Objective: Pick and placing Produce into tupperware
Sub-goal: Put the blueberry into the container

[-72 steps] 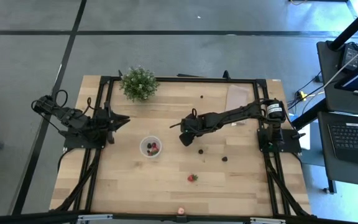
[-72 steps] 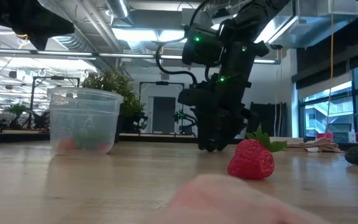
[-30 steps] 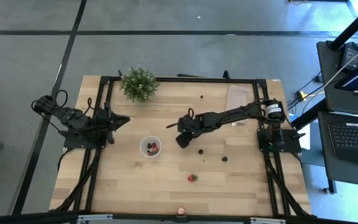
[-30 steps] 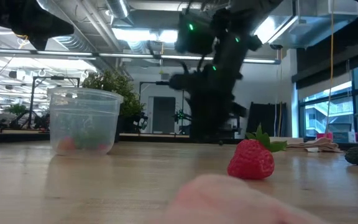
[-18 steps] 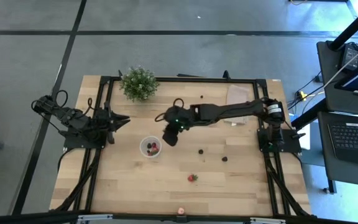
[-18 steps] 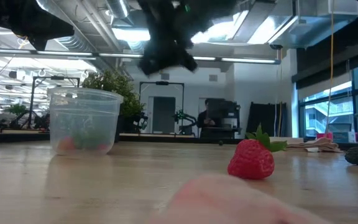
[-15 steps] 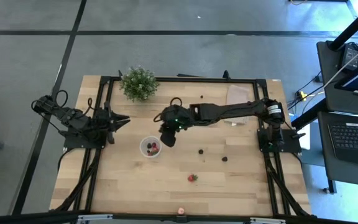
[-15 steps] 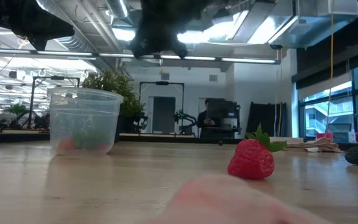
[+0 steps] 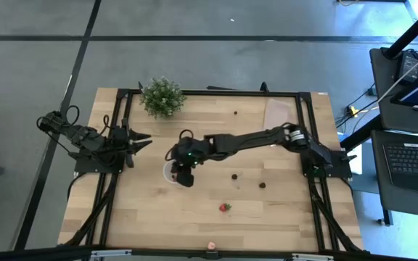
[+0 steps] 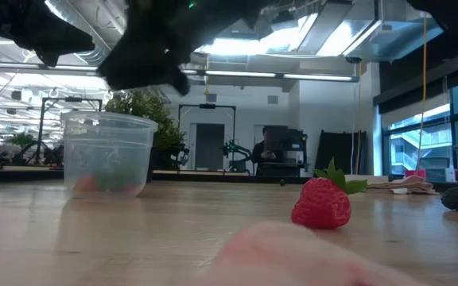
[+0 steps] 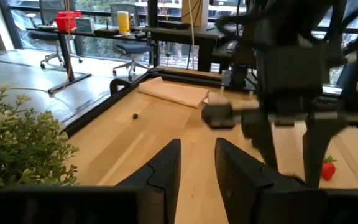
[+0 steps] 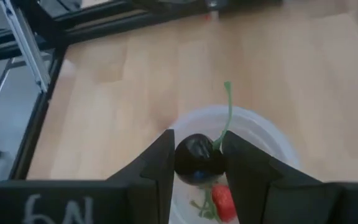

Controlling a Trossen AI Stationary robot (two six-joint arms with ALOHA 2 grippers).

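Right pincer (image 12: 197,163) pinching a dark cherry (image 12: 196,158), right over the tupperware (image 12: 261,138) mouth; cup straight below, so just a drop; left pincer (image 11: 196,163) a bit open, waiting at nine o'clock on the bench (image 9: 194,217)

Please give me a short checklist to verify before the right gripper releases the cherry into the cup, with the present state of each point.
1. Right gripper is shut on the dark cherry, stem up: ok.
2. Cherry is above the opening of the tupperware, as the right wrist view shows: ok.
3. The high view agrees: the right gripper covers the cup's place: ok.
4. Room in the cup: one strawberry lies inside, with space around it: ok.
5. Height of the cherry above the rim: cannot tell.
6. Left gripper waits at the table's left edge, apart from the cup: ok.
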